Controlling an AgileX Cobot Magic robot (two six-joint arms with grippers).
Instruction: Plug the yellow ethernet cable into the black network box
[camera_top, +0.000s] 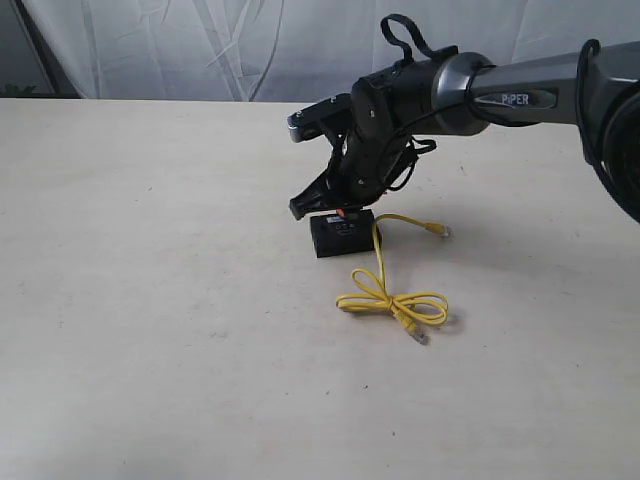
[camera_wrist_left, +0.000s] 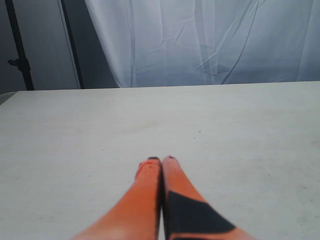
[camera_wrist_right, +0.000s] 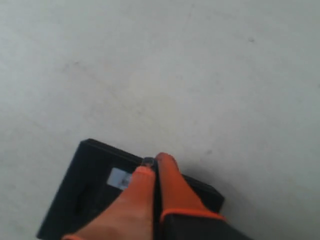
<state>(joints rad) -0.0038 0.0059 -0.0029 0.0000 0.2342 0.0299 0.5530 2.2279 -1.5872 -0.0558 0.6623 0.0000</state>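
- The left gripper (camera_wrist_left: 161, 161) is holding its jaws pressed together over the bare table (camera_wrist_left: 90, 130).
- The black network box (camera_top: 341, 235) is lying at frame centre; the right gripper (camera_wrist_right: 154, 165) is hovering above it, jaws pressed together.
- The yellow ethernet cable (camera_top: 392, 299) is lying lower right of the box, nearer the right gripper.

The pale, matte table (camera_top: 150, 300) I work over carries 2 things, both just right of the frame's centre. The black network box (camera_top: 342, 234) lies flat. The yellow ethernet cable (camera_top: 385, 290) runs just beside the box's right edge and is knotted in a loose bow lower down. Its 2 clear plugs (camera_top: 438, 229) rest on the tabletop.
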